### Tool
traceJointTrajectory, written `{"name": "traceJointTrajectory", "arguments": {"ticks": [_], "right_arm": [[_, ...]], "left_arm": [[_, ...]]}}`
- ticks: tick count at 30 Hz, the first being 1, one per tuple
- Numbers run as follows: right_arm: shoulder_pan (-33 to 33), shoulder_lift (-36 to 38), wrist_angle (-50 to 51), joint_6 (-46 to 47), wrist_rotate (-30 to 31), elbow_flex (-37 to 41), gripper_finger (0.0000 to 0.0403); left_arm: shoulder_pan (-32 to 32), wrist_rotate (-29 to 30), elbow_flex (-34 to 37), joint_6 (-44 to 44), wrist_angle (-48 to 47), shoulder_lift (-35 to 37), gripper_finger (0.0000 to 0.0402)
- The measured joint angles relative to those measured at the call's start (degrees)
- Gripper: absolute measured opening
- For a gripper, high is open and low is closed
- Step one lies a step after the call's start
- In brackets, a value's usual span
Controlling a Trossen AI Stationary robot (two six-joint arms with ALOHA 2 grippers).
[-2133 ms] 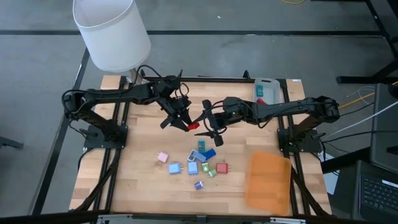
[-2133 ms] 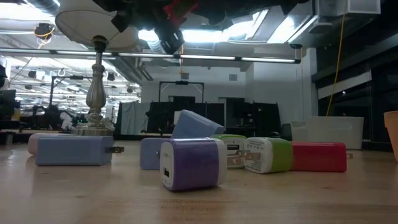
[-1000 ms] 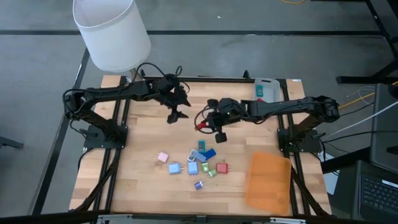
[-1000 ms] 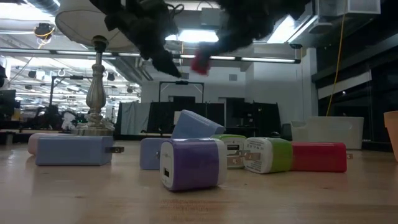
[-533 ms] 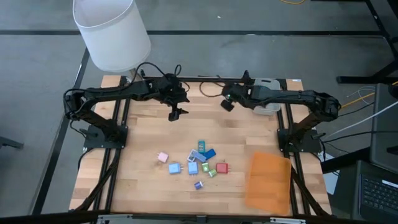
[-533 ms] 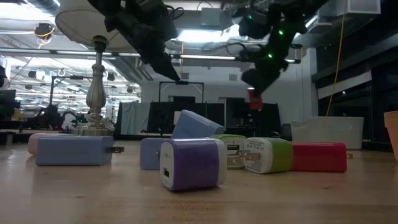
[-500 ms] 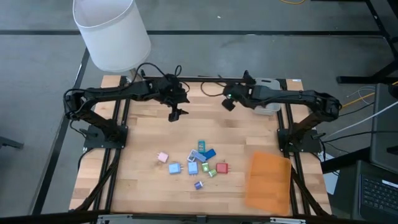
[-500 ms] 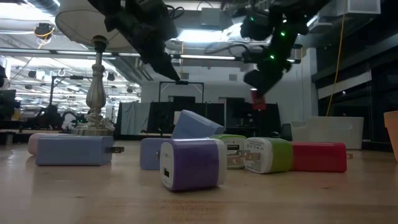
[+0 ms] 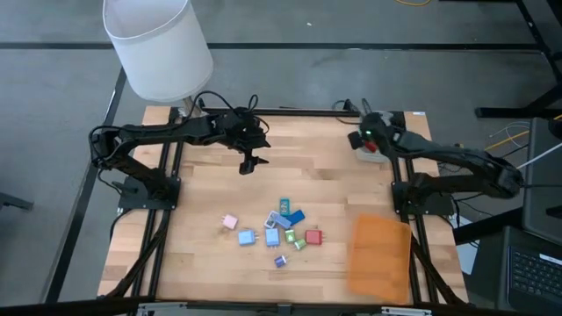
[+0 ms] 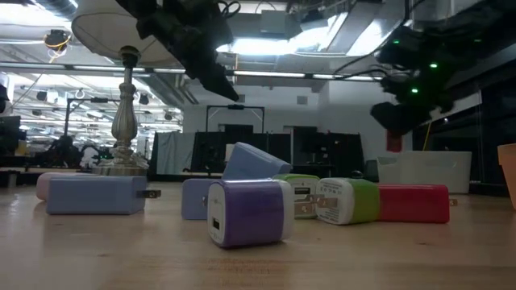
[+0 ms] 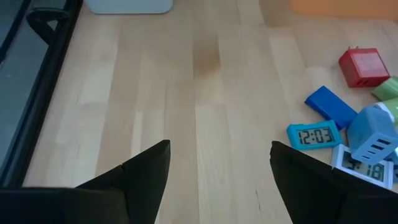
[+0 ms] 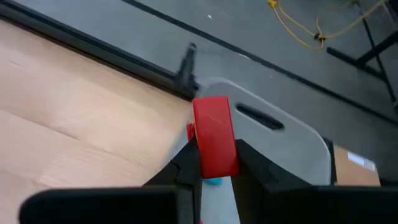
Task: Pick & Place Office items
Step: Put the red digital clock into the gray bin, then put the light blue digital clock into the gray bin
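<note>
Right jaws (image 12: 214,158) clamped on a red block (image 12: 214,143), now poised just above the grey tray (image 12: 280,146) at the far right corner of the surface (image 9: 202,193); a second earlier, over mid-surface beside the left arm. Meaning, by judgement: transport complete, release into the tray next. Left jaws (image 11: 217,165) spread wide, empty, hovering at the back of the surface. Remaining office items (image 9: 281,230) clustered on the surface, well ahead of the left jaws, far from the right.
</note>
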State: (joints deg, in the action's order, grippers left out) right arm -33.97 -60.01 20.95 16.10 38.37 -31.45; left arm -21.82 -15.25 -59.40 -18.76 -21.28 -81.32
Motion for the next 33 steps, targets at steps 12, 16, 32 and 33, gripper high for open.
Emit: {"name": "traceJointTrajectory", "arguments": {"ticks": [12,16,32,33], "right_arm": [[-6.68,7.43,2.86,1.05,-3.25,4.67,0.0058],[-7.89,7.43,2.9,1.32,-3.4,4.67,0.0061],[-8.05,7.44,-4.0,-0.43,-13.38,4.67,0.0263],[-7.97,7.46,-5.62,-1.14,-15.7,4.67,0.0265]], "left_arm": [[0.04,-0.31,0.0,1.78,0.93,0.0,0.0269],[0.1,-0.39,0.0,2.18,0.96,0.0,0.0269],[5.46,2.55,0.0,2.62,-1.38,-0.65,0.0268],[6.97,4.78,0.0,0.95,-2.71,-1.36,0.0266]]}}
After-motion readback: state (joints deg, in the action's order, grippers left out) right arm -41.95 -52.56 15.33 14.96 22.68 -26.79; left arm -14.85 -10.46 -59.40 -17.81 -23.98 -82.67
